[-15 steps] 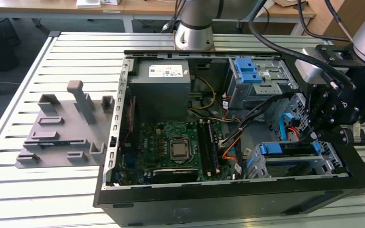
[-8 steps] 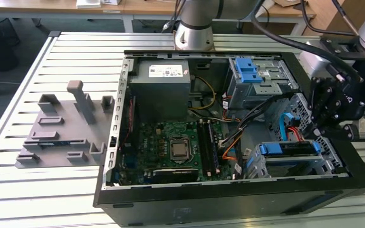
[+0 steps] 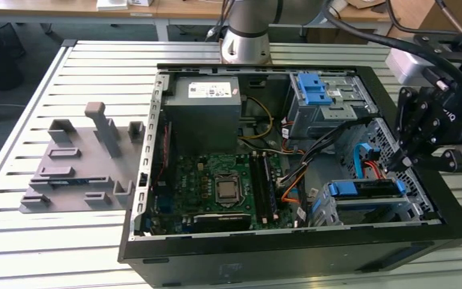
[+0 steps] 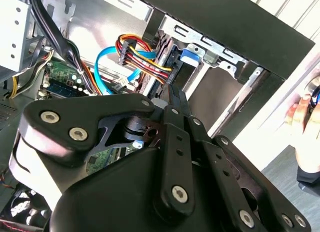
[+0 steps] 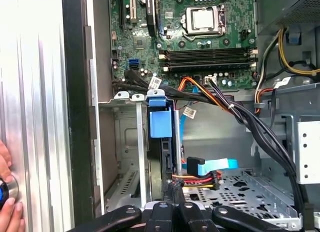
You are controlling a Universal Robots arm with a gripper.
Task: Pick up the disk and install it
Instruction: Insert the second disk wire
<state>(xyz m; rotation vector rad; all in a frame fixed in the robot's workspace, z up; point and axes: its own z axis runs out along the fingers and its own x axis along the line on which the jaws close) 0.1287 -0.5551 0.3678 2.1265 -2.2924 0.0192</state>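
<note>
The disk stands on edge in the lower drive cage at the front corner of the open computer case (image 3: 295, 256). Its blue carrier end (image 3: 362, 188) faces up in the exterior view and appears in both wrist views (image 5: 157, 117) (image 4: 191, 55). My gripper (image 3: 393, 164) hangs over that cage on the exterior view's right, pointing down toward the disk. Its two thin fingers are pressed together, seen in both wrist views (image 5: 175, 191) (image 4: 174, 93), and their tips sit by the red-yellow-black power cable plug (image 5: 200, 181), close to the disk's edge. Nothing shows between them.
A blue data cable (image 5: 215, 166) and bundled wires (image 5: 240, 112) cross above the cage. The motherboard (image 3: 223, 186), grey power-supply box (image 3: 207, 99) and upper blue-latched cage (image 3: 319, 90) fill the case. A grey fixture (image 3: 79, 162) lies on the slatted table. A person's hand (image 5: 7, 192) rests beside the case.
</note>
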